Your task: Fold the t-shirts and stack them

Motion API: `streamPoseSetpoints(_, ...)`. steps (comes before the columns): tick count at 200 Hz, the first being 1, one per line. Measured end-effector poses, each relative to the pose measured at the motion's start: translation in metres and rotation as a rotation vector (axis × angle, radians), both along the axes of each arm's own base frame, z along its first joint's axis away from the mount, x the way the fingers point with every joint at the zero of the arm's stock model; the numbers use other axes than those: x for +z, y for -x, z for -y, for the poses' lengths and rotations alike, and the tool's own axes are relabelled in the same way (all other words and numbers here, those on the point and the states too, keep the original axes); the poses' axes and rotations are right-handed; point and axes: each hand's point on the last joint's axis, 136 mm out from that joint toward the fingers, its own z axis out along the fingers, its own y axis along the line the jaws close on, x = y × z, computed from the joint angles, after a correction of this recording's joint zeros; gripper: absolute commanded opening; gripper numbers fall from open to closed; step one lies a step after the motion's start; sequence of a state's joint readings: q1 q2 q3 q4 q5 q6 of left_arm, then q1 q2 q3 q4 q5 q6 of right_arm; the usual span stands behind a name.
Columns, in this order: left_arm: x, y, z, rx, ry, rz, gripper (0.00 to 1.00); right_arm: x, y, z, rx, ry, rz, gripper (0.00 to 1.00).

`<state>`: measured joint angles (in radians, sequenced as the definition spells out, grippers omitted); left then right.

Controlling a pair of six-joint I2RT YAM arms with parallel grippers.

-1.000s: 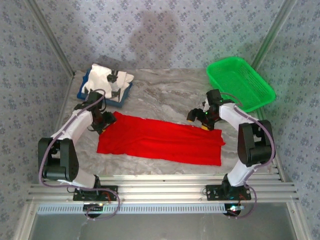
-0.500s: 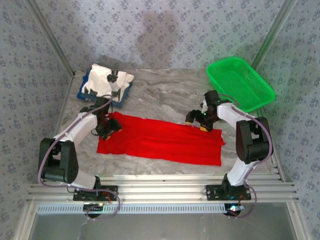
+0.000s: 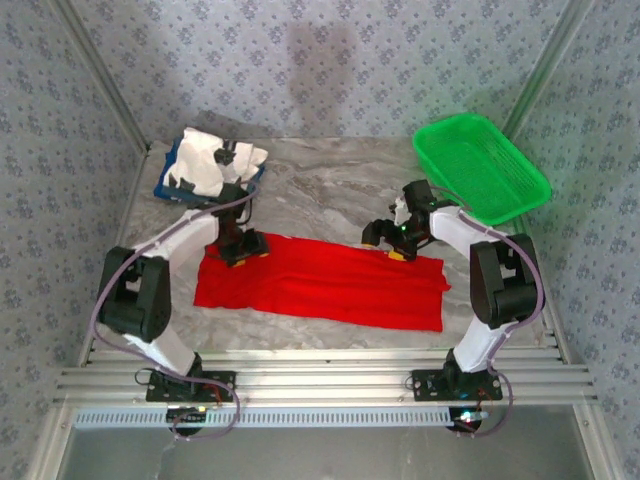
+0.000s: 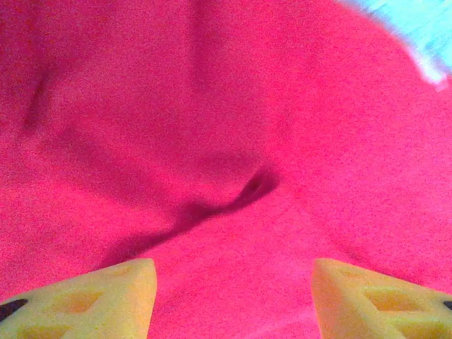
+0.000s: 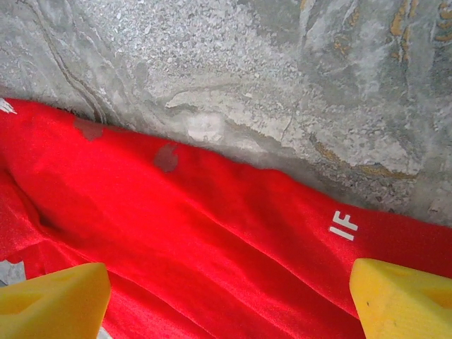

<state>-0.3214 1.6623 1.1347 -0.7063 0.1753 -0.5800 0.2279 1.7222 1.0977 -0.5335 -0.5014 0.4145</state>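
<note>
The left gripper (image 4: 233, 300) and right gripper (image 5: 229, 300), both open-jawed and empty, are hovering over the limp, light red t-shirt (image 3: 320, 282), probably best pinched along its far edge

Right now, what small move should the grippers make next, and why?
Probably lower both and close on the far edge of the red shirt. The left gripper and right gripper hang open over that edge, one toward each end, holding nothing. The right wrist view shows the edge with table beyond, so pinching there should let them fold it forward.
</note>
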Motion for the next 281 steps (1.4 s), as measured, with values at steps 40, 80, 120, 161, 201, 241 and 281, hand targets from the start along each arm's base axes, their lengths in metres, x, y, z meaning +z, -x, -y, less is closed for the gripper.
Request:
streamPoseSetpoints(40,-0.013,-0.036,0.017,-0.083,0.017,0.034,0.55,0.001,0.0,-0.001,0.009,-0.004,0.004,0.9)
streamPoseSetpoints(80,-0.028,-0.035,0.026,-0.138,0.039,0.01,0.53,0.0,0.003,-0.001,0.013,-0.006,0.003,0.9)
streamPoseSetpoints(120,-0.032,-0.022,0.038,-0.186,0.068,0.003,0.53,0.0,0.003,-0.001,0.013,-0.006,0.004,0.9)
streamPoseSetpoints(161,-0.039,0.0,0.032,-0.19,0.065,-0.034,0.52,0.0,0.003,-0.001,0.013,-0.006,0.005,0.9)
streamPoseSetpoints(201,-0.03,0.0,0.03,-0.19,0.062,-0.008,0.54,-0.002,0.003,-0.001,0.013,-0.005,0.0,0.9)
streamPoseSetpoints(241,-0.014,0.004,0.022,-0.185,0.039,0.044,0.57,-0.002,0.003,0.0,0.012,-0.005,0.0,0.9)
streamPoseSetpoints(281,0.001,0.003,0.022,-0.199,0.031,0.099,0.45,-0.002,0.003,0.0,0.012,-0.005,0.0,0.9)
